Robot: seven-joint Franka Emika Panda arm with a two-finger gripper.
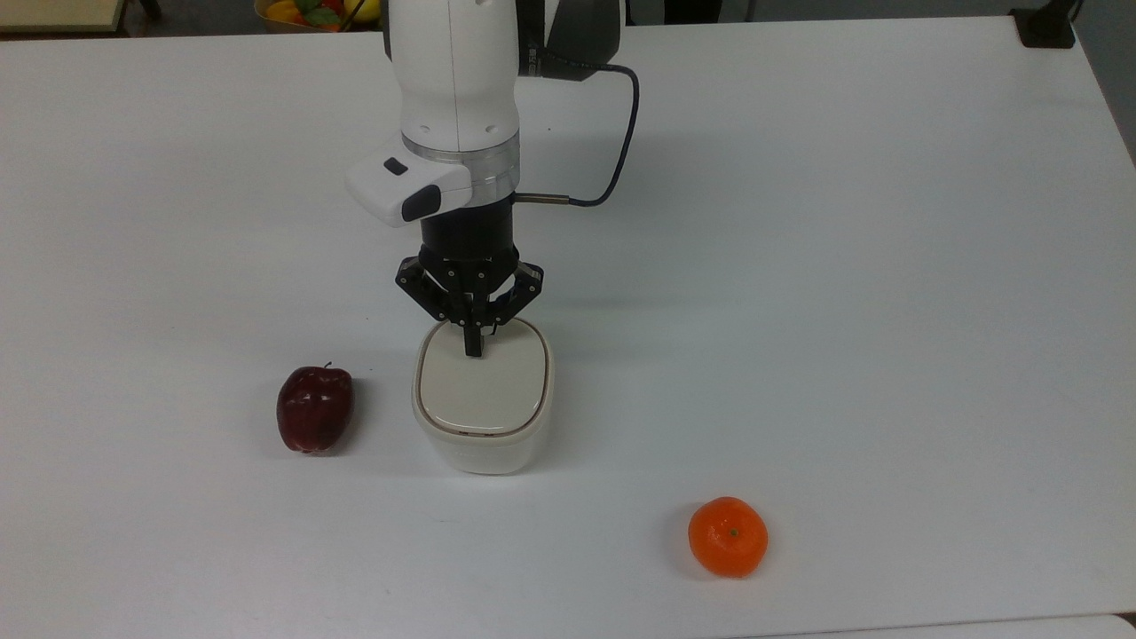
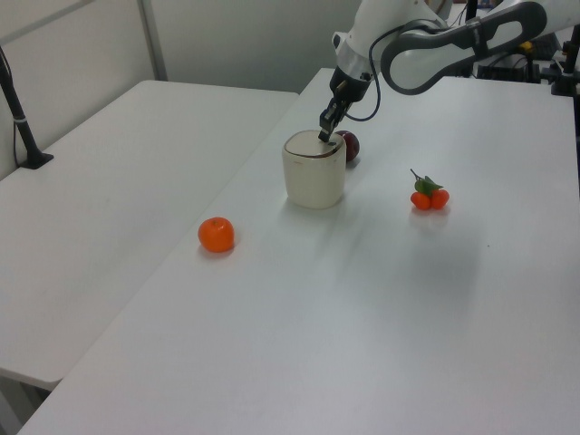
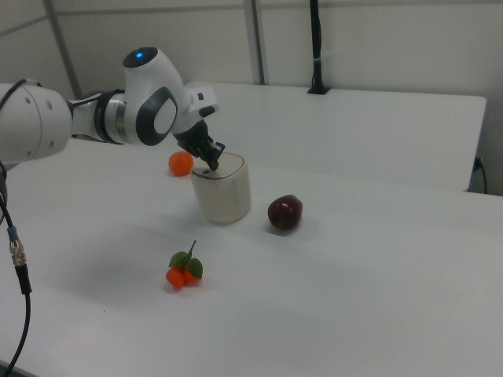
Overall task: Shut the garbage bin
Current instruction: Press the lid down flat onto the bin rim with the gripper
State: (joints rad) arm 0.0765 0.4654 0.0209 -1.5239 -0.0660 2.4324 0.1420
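I have the garbage bin (image 1: 483, 408) standing upright on the white table (image 1: 843, 266), and I take it as my landmark for everything else. Its flat beige lid (image 1: 482, 382) lies level in the rim, down on the bin, with a thin dark line running round its edge. My gripper (image 1: 473, 349) comes down at a slant over the lid's far edge in the top view, the end nearest the arm. Its two black fingers (image 1: 474, 342) are pressed together into a single narrow tip with nothing between them, and that tip rests on the lid surface. In the left view the same tip (image 2: 323, 136) meets the top of the bin (image 2: 314, 170) at its rear rim, and in the right view the gripper (image 3: 213, 165) sits on the bin's (image 3: 222, 188) upper edge.

A dark red apple (image 1: 315, 408) lies just beside the bin, on the top view's left, apart from it. A mandarin (image 1: 728, 536) lies well apart from the bin, toward the top view's lower right. In the right view a small cluster of orange fruit with green leaves (image 3: 184, 271) rests on the table in front of the bin, clear of it. A dark cable (image 1: 621, 133) loops from the arm's wrist (image 1: 457, 115) above the bin.
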